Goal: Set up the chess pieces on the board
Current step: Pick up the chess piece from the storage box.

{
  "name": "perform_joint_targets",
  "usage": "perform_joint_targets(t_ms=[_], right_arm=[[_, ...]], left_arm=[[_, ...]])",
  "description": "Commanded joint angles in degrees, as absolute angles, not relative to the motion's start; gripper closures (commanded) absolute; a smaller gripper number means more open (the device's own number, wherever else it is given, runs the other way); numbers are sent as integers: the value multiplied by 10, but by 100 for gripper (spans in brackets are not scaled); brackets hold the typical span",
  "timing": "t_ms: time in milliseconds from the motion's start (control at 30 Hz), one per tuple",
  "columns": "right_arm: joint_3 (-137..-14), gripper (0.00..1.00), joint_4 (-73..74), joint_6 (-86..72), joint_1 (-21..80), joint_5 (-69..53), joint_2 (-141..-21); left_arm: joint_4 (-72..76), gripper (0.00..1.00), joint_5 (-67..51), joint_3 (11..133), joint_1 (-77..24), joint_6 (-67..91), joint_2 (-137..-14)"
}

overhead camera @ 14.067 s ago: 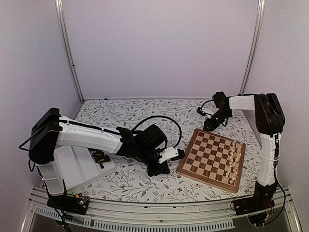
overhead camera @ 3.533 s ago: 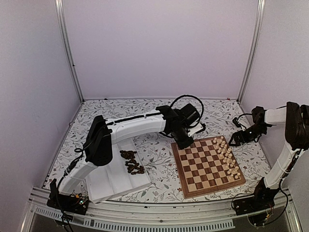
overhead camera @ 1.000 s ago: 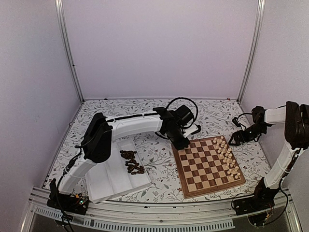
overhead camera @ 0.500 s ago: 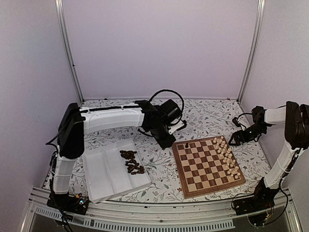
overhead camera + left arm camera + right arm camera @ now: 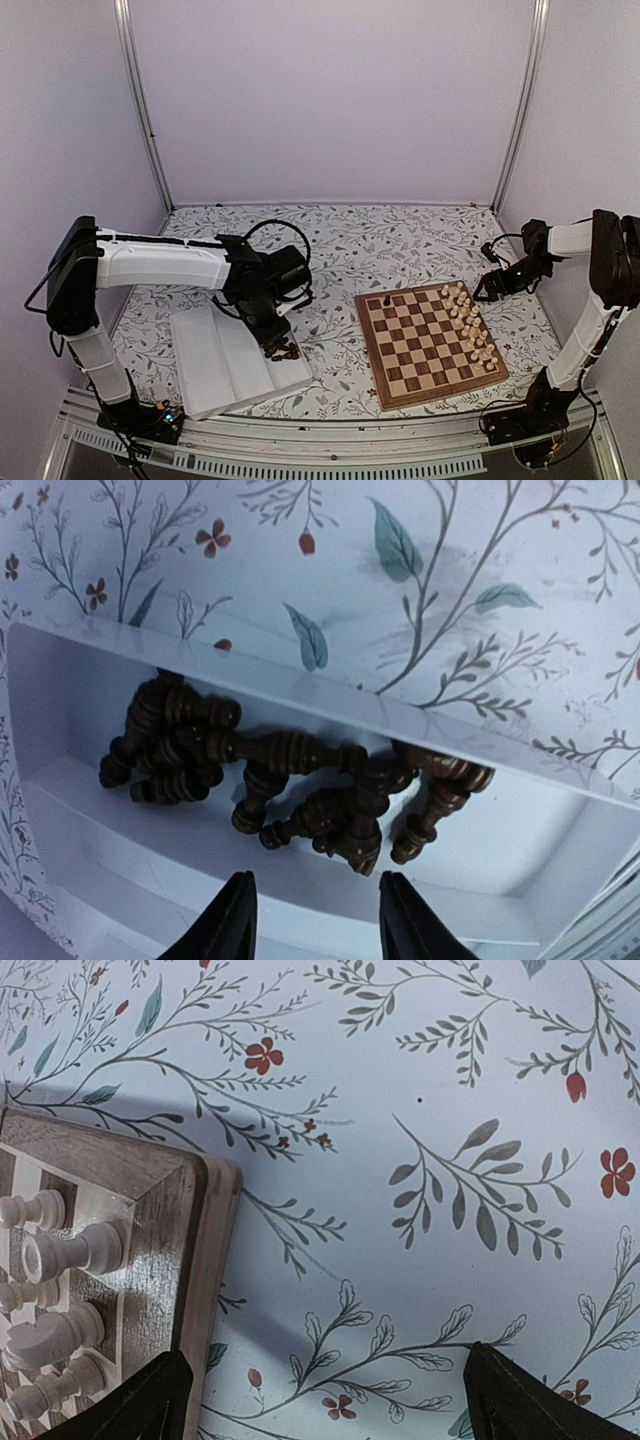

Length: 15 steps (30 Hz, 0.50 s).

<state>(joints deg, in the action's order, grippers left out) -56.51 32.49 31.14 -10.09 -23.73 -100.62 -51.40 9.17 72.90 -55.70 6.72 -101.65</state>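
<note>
The wooden board (image 5: 428,342) lies right of centre, with pale chess pieces (image 5: 472,327) lined up along its right side and one dark piece (image 5: 388,300) at its far left corner. Several dark brown chess pieces (image 5: 300,780) lie heaped in the white tray (image 5: 225,365). My left gripper (image 5: 315,920) hovers open over that heap, nothing between its fingers; from above it sits at the tray's far right end (image 5: 268,325). My right gripper (image 5: 325,1405) is open wide above the floral cloth, just off the board's corner (image 5: 150,1220), near the pale pieces (image 5: 60,1250).
The white ridged tray (image 5: 520,850) sits at the front left, its rim between the pieces and the floral tablecloth (image 5: 350,240). Metal frame posts (image 5: 140,100) stand at the back corners. The right arm (image 5: 590,300) stands along the right edge.
My left arm has swung from the board's far left corner back over the tray, leaving one dark piece standing on the board, and its gripper has opened. The right arm has moved to the right.
</note>
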Motion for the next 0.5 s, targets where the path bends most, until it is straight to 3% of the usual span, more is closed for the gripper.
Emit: perform_joint_targets(t_ms=[0,467], right_arm=[[-547,1,358,308,-99,-228,-1041],[-548,1,359,306,-100,-230,-1042]], left_arm=[[-514,55,81,706,-558,81,-1003],[-470,72,62,689,-559,53,-1038]])
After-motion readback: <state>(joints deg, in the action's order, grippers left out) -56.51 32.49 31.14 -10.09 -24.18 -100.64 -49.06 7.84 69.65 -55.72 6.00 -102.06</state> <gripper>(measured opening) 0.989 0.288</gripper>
